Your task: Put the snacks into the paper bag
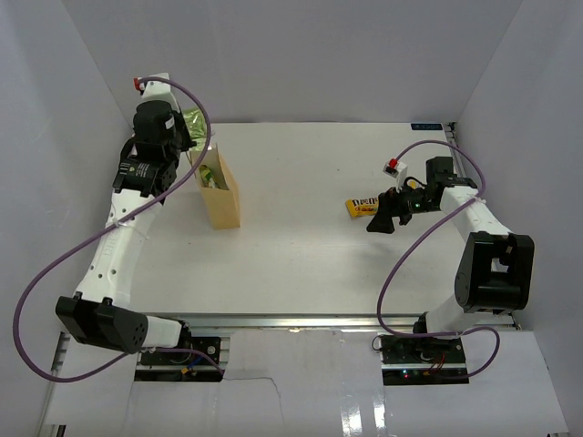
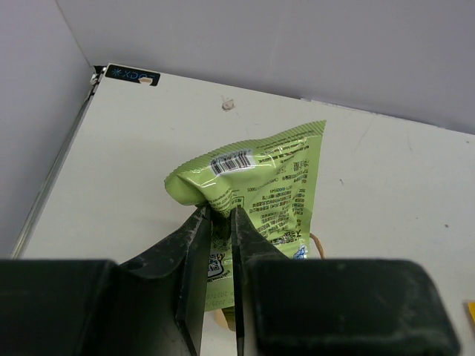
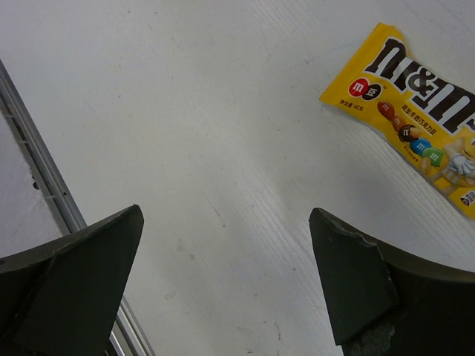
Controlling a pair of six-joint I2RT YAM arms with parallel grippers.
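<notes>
My left gripper (image 1: 189,141) is shut on the glossy green pouch (image 2: 260,185) and holds it at the open mouth of the tan paper bag (image 1: 223,205), which stands at the back left. The pouch (image 1: 192,118) sticks up behind the gripper, and green shows inside the bag's mouth. In the left wrist view the fingers (image 2: 194,245) pinch the pouch's lower part, with a bit of bag (image 2: 223,319) below. The yellow candy packet (image 1: 362,208) lies flat right of centre. My right gripper (image 1: 384,221) is open and empty just beside it, and the packet (image 3: 415,111) sits beyond the fingers (image 3: 349,274).
White walls close in the table at the back and both sides. A small white-and-red fitting sits on the right arm. A metal rail (image 3: 44,170) runs along the table's edge in the right wrist view. Purple cables loop off both arms.
</notes>
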